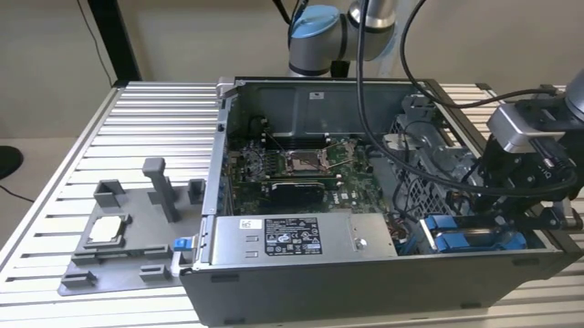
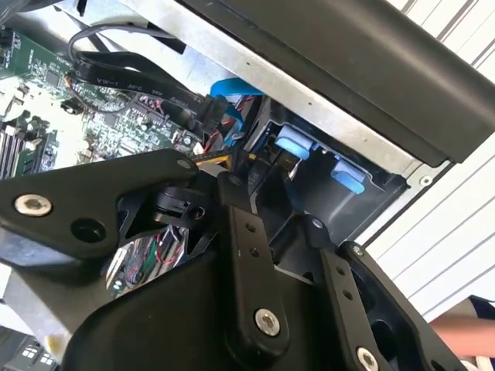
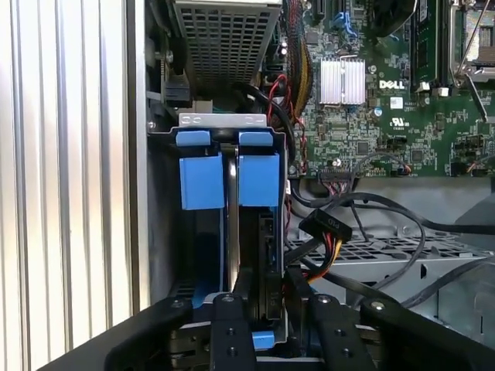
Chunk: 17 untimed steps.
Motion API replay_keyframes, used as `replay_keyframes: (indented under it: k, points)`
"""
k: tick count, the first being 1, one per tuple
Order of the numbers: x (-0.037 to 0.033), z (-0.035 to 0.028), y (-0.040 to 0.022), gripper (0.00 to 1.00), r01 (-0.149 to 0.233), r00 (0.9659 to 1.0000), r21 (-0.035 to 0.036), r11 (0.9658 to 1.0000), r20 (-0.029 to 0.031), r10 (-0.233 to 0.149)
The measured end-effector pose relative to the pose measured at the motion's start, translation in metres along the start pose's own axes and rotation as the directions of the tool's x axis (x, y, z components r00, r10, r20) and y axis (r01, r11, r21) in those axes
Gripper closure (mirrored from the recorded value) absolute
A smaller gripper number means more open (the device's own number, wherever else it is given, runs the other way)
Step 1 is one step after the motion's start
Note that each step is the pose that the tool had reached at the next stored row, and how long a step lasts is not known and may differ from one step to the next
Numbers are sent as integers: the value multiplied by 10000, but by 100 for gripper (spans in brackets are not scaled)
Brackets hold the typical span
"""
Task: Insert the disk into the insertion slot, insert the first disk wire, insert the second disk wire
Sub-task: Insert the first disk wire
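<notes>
We found the disk (image 3: 260, 263) standing on edge inside the slot (image 3: 224, 120), its blue carrier tabs close under the slot's rim, so the first step looked done, or very nearly. The gripper (image 3: 274, 305) hung directly over the slot, its fingers (image 3: 232, 332) parted to either side of the disk's edge and, as far as we could judge, clasping nothing. A black plug (image 3: 325, 228) on yellow and orange leads lay loose just beside the slot, joined to nothing we could see. We judged that both wires were yet to go in, though the disk's sockets were hidden from us.
</notes>
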State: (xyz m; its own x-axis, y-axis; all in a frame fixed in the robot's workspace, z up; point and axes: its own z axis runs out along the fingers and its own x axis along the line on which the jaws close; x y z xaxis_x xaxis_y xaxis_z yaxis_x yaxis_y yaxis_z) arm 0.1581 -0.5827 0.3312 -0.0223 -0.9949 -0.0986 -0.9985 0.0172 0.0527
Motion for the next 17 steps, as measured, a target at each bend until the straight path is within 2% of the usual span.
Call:
replay_keyframes:
  k: [2,9,12,14,17]
  points:
    - [-7,-65,3,0,0,10000,-3,10000,21,0]
    - [-38,-372,18,0,3,10000,-4,10000,26,-3]
    - [-40,-381,-24,0,5,10000,20,10000,49,-5]
    - [-45,-383,-91,0,12,10000,67,10000,85,-12]
    - [-70,-381,-180,0,15,9999,96,10000,100,-16]
